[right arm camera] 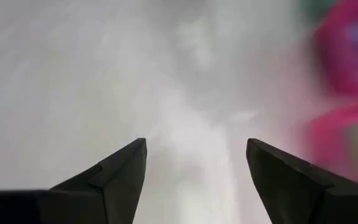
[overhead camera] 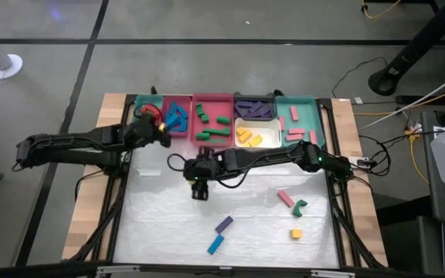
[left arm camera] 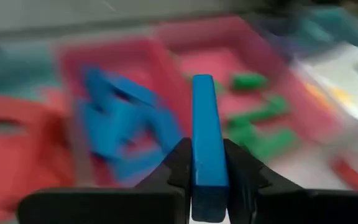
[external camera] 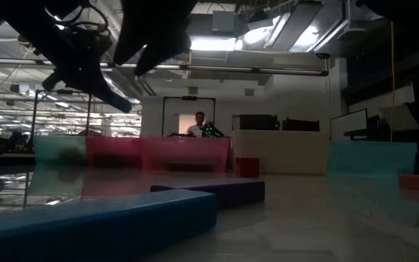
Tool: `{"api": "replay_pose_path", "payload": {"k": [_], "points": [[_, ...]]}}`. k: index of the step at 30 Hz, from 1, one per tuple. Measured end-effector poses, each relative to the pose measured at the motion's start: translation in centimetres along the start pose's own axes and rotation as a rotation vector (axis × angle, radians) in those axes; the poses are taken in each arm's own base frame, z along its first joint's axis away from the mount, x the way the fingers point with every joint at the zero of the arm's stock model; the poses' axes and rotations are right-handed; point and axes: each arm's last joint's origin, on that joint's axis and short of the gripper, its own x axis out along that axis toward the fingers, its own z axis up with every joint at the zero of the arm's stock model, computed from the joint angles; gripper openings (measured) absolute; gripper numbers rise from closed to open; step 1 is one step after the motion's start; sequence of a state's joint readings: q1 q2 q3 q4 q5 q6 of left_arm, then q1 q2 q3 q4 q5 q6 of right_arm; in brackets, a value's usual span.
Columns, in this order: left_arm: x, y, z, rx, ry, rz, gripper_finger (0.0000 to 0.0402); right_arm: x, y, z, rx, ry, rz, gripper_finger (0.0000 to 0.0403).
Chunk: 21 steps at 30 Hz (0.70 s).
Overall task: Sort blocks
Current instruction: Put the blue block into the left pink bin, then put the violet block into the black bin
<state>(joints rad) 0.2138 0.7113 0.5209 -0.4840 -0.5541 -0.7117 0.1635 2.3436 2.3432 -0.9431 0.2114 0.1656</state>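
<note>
My left gripper [left arm camera: 209, 180] clamped on a smooth blue bar block [left arm camera: 207, 143] over the blurred blue pile near the table's back edge, my right gripper [right arm camera: 197, 165] spread apart above bare white table [overhead camera: 161, 224], trays smeared.

Trays [left arm camera: 166, 56] smeared by blur in left wrist view, low view's blue block [external camera: 86, 222] cut off — edge.

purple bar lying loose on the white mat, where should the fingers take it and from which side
Grip the purple bar at its middle, coming straight down from above with the fingers across its narrow width. It lies flat and slanted, so turn the wrist to match. The blue bar sits close by but apart.
</note>
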Motion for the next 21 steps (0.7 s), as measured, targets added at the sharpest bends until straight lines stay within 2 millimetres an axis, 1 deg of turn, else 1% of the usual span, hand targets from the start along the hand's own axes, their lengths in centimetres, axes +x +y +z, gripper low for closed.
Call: {"api": "replay_pose_path", "payload": {"k": [2, 5, 9, 14, 21], "points": [[0.3, 0.6, 0.3, 0.04, -0.053, 0.1, 0.0049, -0.1, 0.3, -0.8, 0.011, 0.097, 0.121, 0.0275], [1.0, 1.2, 0.6, 0.07, -0.075, 0.176, 0.0054, -0.4, 0.8, -2.1, 0.0, 0.254, 0.263, 0.0275], [2.3, 1.8, 0.3, 0.111, -0.058, 0.236, 0.0066, -1.0, 1.6, -3.4, -0.027, 0.384, 0.293, 0.0275], [3.9, 1.9, 0.0, 0.137, -0.038, 0.242, 0.0092, -1.3, 3.4, -4.1, -0.088, 0.408, 0.32, 0.0276], [5.1, 2.0, 0.1, 0.067, -0.004, 0.224, 0.0142, -1.7, 6.0, -5.1, -0.144, 0.445, 0.345, 0.0276]]}}
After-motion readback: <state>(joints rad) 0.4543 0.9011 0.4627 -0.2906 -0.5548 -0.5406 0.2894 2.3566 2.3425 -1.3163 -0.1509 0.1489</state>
